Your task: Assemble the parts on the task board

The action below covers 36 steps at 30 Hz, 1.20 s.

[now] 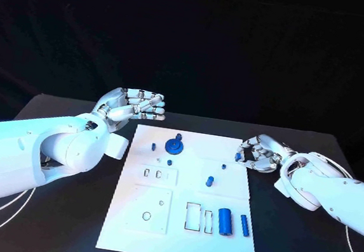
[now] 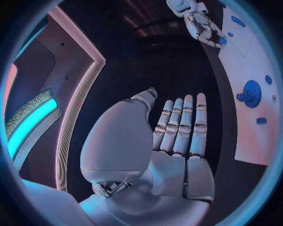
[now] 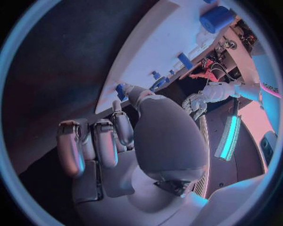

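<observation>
Left hand (image 1: 136, 107): silver, raised above the black table (image 1: 59, 146) just off the board's far left corner; fingers straight and side by side, holding nothing.

White rectangular task board (image 1: 174, 240): lies flat mid-table. Far half carries a round blue gear-like disc (image 1: 174, 145), seated on the board, with small blue pegs (image 1: 169, 162) near it and a short blue pin (image 1: 209, 181) towards the centre. Near half shows cut-out slots (image 1: 193, 216), apparently unfilled, and beside them a thick blue cylinder (image 1: 224, 221) and a slimmer blue bar (image 1: 245, 225), both lying loose.

Right hand (image 1: 258, 154): silver, at the board's far right edge, fingertips pinched on a small blue part (image 1: 238, 155).

Progress, by estimate: early to middling; gear placed, several pieces unseated.
</observation>
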Motion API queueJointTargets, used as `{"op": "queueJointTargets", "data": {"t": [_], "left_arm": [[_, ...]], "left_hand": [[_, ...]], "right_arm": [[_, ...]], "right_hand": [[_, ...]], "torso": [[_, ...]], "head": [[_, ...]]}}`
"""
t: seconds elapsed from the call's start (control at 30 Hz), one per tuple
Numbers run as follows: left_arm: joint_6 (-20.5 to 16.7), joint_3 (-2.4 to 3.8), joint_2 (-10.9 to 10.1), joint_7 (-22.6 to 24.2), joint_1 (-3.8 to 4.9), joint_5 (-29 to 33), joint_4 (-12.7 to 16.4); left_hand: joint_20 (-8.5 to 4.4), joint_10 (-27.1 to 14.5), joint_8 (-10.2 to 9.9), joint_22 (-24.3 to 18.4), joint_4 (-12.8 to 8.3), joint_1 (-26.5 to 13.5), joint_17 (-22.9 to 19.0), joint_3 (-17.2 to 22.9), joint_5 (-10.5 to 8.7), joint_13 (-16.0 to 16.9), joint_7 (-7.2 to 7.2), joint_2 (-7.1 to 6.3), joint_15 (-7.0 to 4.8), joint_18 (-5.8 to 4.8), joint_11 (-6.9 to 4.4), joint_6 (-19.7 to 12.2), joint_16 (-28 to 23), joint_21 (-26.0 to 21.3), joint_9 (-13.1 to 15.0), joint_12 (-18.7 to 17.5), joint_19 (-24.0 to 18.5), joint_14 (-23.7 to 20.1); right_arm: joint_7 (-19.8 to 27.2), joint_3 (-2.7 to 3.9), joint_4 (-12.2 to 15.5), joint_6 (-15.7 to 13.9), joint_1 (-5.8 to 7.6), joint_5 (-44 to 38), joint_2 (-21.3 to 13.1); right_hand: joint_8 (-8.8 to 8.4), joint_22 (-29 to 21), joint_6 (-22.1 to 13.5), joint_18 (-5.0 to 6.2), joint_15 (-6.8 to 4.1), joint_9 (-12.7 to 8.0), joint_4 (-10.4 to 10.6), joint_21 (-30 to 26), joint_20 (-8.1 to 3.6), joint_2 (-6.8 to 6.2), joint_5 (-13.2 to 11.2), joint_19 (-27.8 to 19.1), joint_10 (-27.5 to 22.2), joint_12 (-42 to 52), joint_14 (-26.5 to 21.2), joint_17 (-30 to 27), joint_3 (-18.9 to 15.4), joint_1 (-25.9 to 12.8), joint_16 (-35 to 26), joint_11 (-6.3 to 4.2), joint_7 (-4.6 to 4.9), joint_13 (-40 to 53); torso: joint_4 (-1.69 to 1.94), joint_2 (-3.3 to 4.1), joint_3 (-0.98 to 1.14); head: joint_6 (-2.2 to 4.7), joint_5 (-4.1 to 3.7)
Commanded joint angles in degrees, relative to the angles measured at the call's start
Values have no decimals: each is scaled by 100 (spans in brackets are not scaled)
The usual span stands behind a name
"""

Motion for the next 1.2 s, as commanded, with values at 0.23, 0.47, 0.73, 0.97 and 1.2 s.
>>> {"op": "queueJointTargets", "data": {"t": [0.23, 0.47, 0.73, 0.97, 1.2], "left_arm": [[96, 4, 7, 40, 3, 22, 4], [99, 4, 4, 31, 4, 22, 4], [96, 3, -2, 29, 4, 22, 7], [95, 3, -9, 24, 4, 22, 11], [91, 3, -18, 21, 4, 22, 13]], "left_hand": [[13, 9, -21, -10, -23, -38, 16, 34, -22, 6, 132, 6, 4, 77, 28, -47, -21, 32, 11, -29, 16, -51], [13, 9, -21, -10, -23, -38, 16, 34, -22, 6, 132, 6, 4, 77, 28, -47, -21, 32, 11, -29, 16, -51], [13, 9, -21, -10, -23, -38, 16, 34, -22, 6, 132, 6, 4, 77, 28, -47, -21, 32, 11, -29, 16, -51], [14, 8, -21, -12, -22, -42, 21, 37, -22, 6, 133, 10, 5, 77, 30, -48, -21, 32, 12, -30, 15, -54], [14, 8, -21, -12, -22, -42, 21, 37, -22, 6, 133, 10, 5, 77, 30, -48, -21, 32, 12, -30, 15, -54]], "right_arm": [[44, -2, -23, 139, -8, 11, 36], [41, -1, -16, 112, -8, 13, 63], [-8, -1, -31, 105, -8, 13, 88], [-75, -1, -35, 97, -8, -10, 107], [-110, -1, -31, 26, -8, -61, 110]], "right_hand": [[129, 1418, 215, -43, -62, 19, -18, 50, -41, 146, -38, 498, 112, 102, 540, 1227, 151, -52, 32, -51, -67, 285], [134, 1425, 223, -46, -72, 19, -25, 59, -50, 130, -77, 506, 122, 111, 539, 1224, 155, -75, 31, -61, -76, 294], [110, 1421, 177, -44, -76, 3, -32, 53, -61, 64, -90, 501, 110, 95, 537, 1214, 145, -133, 26, -59, -68, 279], [229, 1443, 358, -53, -105, 42, -68, 83, -81, 169, -64, 526, 147, 126, 543, 1235, 253, -123, 35, -102, -124, 311], [569, 1477, 636, -67, -216, 189, -211, 131, -180, 357, -443, 563, 218, 163, 545, 1243, 466, -102, 36, -228, -272, 358]], "torso": [[-7, -3, 1], [-1, -1, 0], [-1, -3, -4], [-2, -4, -1], [-2, -1, 2]], "head": [[-12, 2], [-13, -3], [-19, 1], [-25, 0], [-36, 5]]}}
